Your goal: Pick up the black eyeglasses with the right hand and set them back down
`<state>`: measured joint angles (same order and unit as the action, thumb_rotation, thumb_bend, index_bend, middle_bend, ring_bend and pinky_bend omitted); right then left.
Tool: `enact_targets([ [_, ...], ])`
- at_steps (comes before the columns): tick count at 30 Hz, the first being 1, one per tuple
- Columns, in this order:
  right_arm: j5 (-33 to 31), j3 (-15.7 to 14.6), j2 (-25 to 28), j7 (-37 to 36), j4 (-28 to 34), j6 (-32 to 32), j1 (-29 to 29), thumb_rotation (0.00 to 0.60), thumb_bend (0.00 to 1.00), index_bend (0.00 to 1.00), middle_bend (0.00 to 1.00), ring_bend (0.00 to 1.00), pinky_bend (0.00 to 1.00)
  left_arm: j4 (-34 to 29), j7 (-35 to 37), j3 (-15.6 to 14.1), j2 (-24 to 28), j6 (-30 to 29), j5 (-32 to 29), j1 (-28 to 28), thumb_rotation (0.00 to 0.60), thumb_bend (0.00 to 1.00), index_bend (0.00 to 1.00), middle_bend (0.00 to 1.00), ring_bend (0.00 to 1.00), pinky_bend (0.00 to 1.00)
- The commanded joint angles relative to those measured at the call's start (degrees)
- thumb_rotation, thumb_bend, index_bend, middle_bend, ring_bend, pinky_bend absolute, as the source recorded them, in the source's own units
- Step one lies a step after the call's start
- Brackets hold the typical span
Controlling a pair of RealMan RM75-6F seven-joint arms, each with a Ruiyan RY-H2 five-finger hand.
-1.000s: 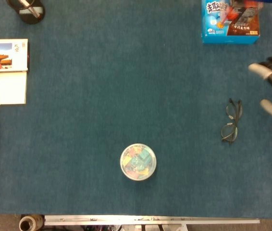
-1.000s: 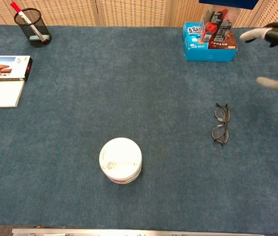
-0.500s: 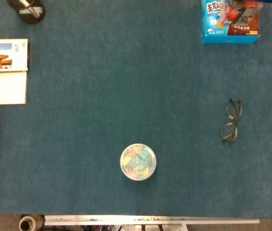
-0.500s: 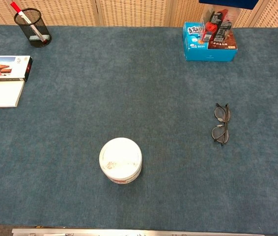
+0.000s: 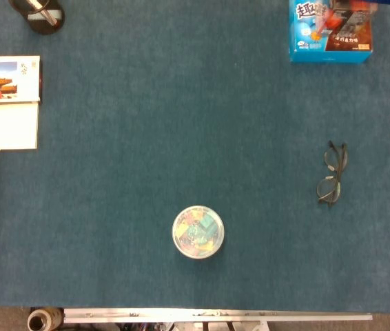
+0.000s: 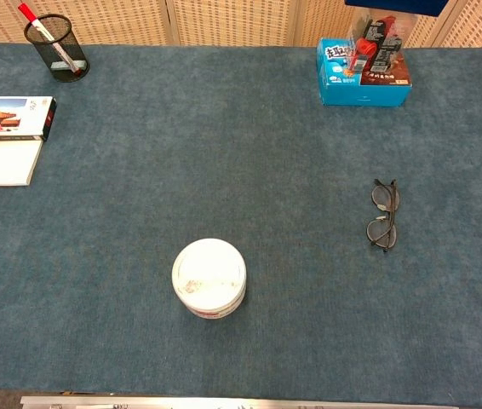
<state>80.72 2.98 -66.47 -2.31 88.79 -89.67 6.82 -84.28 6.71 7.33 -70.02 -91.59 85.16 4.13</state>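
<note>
The black eyeglasses (image 5: 332, 174) lie folded flat on the blue table cloth at the right side, lenses stacked front to back; the chest view shows the eyeglasses (image 6: 382, 215) in the same spot. Nothing touches them. Neither hand appears in the head view or the chest view.
A round white tub (image 6: 209, 277) with colourful pieces inside (image 5: 198, 232) stands near the front middle. A blue snack box (image 6: 363, 63) sits at the back right, a mesh pen cup (image 6: 56, 48) at the back left, and a book (image 6: 5, 141) at the left edge.
One second ago the right hand was at the right edge beside the eyeglasses with fingers spread; it has withdrawn out of both views. The eyeglasses have not moved.
</note>
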Motion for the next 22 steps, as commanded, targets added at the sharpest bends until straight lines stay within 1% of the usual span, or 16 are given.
enact_targets([
  [1,0.2,0.2,-0.3,-0.6,-0.2,0.2,-0.3,0.600,0.23,0.19,0.24,0.16,0.33,0.1,0.2,0.1,0.0,0.2,-0.3,0.1,0.600,0.51,0.35,0.42,0.36,0.56],
  [5,1.1,0.4,-0.3,-1.2,-0.1,0.1,-0.7,0.600,0.23,0.19,0.24,0.16,0.33,0.2,0.3,-0.1,-0.4,0.7,-0.3,0.3,0.600,0.51,0.35,0.42,0.36,0.56],
  [14,1.9,0.6,-0.6,-2.4,-0.8,3.2,0.0,0.600,0.23,0.19,0.24,0.16,0.33,-0.8,-0.7,-0.3,-0.2,1.2,-1.3,0.1,0.600,0.51,0.35,0.42,0.36,0.56],
  [22,2.6,0.8,-0.8,-2.7,-0.7,4.7,0.4,0.600,0.23,0.19,0.24,0.16,0.33,-0.2,0.2,-0.5,-0.7,1.9,-2.4,-0.3,0.600,0.51,0.35,0.42,0.36,0.56],
])
